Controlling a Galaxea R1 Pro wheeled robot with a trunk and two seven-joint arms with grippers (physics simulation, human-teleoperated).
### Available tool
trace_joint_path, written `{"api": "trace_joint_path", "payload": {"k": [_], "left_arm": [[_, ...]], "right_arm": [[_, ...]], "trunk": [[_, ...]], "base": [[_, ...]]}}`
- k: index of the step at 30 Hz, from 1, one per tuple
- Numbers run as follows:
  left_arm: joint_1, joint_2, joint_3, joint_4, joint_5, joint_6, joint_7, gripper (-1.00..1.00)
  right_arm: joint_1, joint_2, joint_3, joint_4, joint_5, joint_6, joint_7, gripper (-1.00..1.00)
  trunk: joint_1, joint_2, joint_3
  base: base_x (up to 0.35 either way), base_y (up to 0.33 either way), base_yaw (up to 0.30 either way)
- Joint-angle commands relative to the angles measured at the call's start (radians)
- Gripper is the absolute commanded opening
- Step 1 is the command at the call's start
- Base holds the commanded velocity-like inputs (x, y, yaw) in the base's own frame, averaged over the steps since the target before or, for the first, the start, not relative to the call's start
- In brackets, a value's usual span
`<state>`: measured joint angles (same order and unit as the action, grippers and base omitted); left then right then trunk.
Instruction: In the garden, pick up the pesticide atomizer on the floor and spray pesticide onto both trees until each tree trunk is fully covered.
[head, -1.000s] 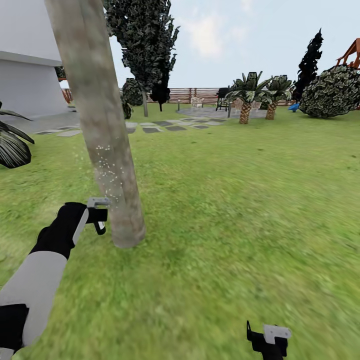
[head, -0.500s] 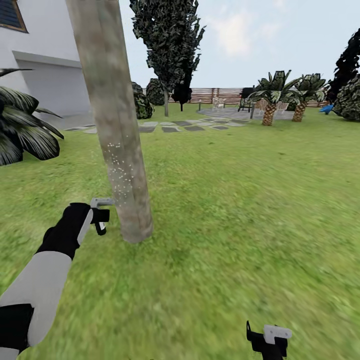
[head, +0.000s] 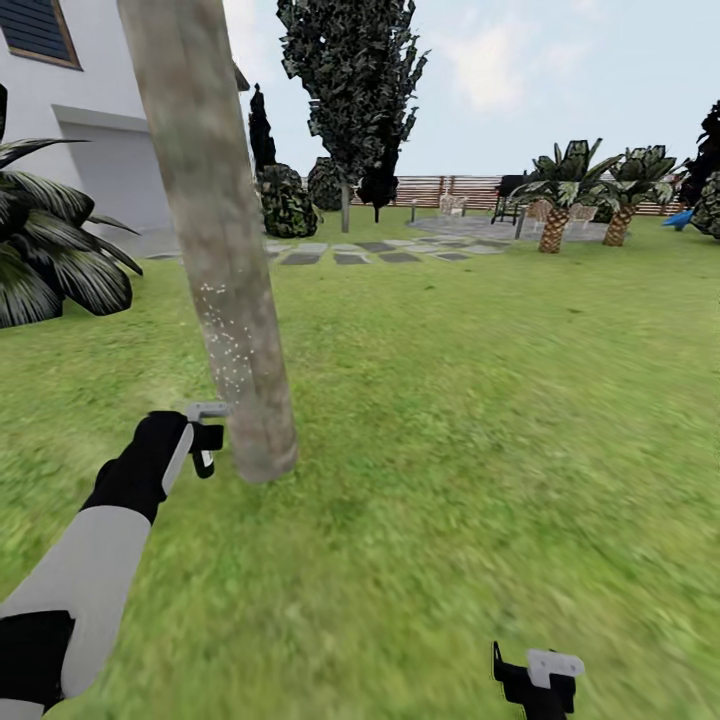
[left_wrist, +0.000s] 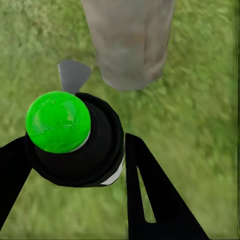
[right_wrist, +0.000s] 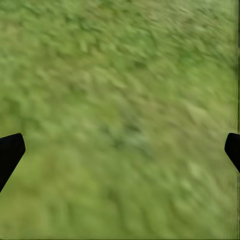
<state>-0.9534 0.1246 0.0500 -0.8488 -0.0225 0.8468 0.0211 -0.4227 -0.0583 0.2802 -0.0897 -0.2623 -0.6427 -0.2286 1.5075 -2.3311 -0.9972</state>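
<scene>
1. Spraying in progress, by the look of it: lawn (head: 480, 420) takes up most of the head view, white house (head: 90, 120) far left, slat fence (head: 450, 188) and stepping stones (head: 350, 255) far behind.
2. Tree trunk (head: 215, 240) stands near-left, long axis near vertical with a slight lean, far wider than the gripper. White droplet specks sit on its lower-middle section; upper trunk looks unspeckled, so coverage reads as partial. A second tall tree (head: 350, 90) stands far back, well apart.
3. Left gripper (head: 195, 440) is just left of the trunk base, jaws clamped on the pesticide atomizer (head: 205, 425), grey nozzle aimed right at the trunk, nearly touching. Left arm is clearly the nearer one.
4. Right gripper (head: 535, 680) hangs low at near right, well apart from the trunk; its wrist view shows jaws spread wide over bare grass, holding nothing.
5. Left wrist view adds the atomizer's green cap (left_wrist: 58, 121) and black body between the fingers, trunk base just beyond.
</scene>
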Motion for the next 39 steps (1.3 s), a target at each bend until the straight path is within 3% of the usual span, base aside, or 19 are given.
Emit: {"api": "trace_joint_path", "payload": {"k": [1, 11, 17, 19, 23, 33, 39], "left_arm": [[0.000, 0.000, 0.000, 0.000, -0.001, 0.000, 0.001, -1.00], [0.001, 0.001, 0.002, 0.043, -0.006, -0.022, 0.017, -1.00], [0.000, -0.003, 0.005, 0.039, 0.001, -0.026, 0.103, -1.00], [-0.001, -0.013, 0.008, 0.040, 0.000, -0.029, 0.108, -1.00], [0.001, -0.024, 0.007, 0.073, -0.001, -0.117, 0.113, -1.00], [0.009, -0.025, 0.007, 0.114, -0.004, -0.133, 0.115, -1.00], [0.014, -0.025, 0.007, 0.127, -0.003, -0.135, 0.136, -1.00]], "right_arm": [[0.000, 0.000, 0.000, 0.000, 0.000, 0.000, 0.000, 1.00], [0.000, 0.001, 0.001, 0.000, 0.000, 0.000, 0.000, 1.00], [0.000, 0.002, 0.001, -0.001, 0.000, 0.000, 0.000, 1.00], [0.000, 0.002, 0.001, -0.001, 0.000, 0.000, 0.000, 1.00], [0.000, 0.001, 0.001, -0.001, 0.000, 0.000, 0.000, 1.00], [0.000, 0.001, 0.001, 0.000, 0.000, 0.000, 0.000, 1.00], [0.000, 0.002, 0.001, 0.000, 0.000, 0.000, 0.000, 1.00]], "trunk": [[0.000, 0.000, 0.000], [0.000, 0.000, 0.000], [0.000, 0.000, 0.000], [0.000, 0.000, 0.000], [0.000, 0.000, 0.000], [0.000, 0.000, 0.000], [0.000, 0.000, 0.000]], "base": [[0.000, -0.275, 0.000], [0.000, -0.275, 0.172], [0.037, -0.275, 0.278], [0.146, -0.262, 0.278], [0.217, -0.211, 0.152], [0.211, -0.205, 0.011], [0.079, -0.265, 0.231]]}}
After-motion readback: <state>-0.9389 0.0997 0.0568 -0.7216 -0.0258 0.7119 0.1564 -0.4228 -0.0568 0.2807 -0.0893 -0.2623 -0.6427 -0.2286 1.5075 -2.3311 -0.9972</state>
